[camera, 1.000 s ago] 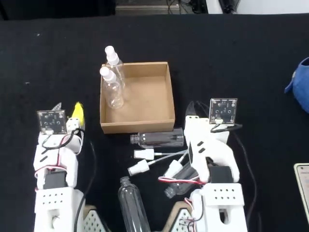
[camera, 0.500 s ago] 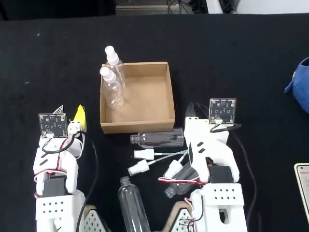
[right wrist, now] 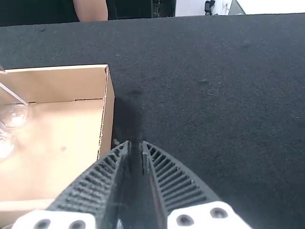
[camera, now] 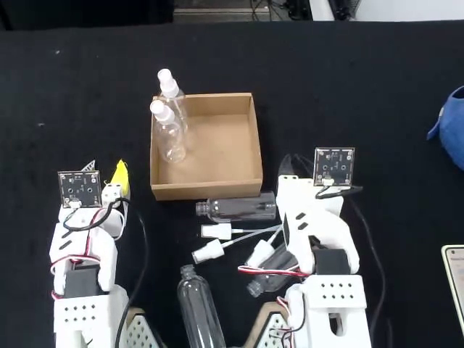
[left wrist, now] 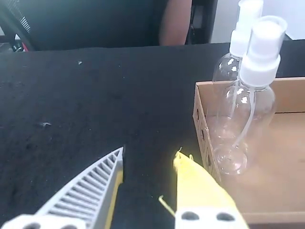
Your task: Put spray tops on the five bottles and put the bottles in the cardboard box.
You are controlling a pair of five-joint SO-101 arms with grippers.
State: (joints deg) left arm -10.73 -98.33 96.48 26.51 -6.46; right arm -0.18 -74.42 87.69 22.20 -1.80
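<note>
Now my left gripper is half open and holds nothing, near the front left corner of the cardboard box. Two capped bottles are at the box's left side. One bare bottle lies just before the box, long axis across, neck toward my left, with loose spray tops beside it. My right gripper, almost closed and empty, is nearer to it. The black table looks flat, and I judge the room there narrow.
</note>
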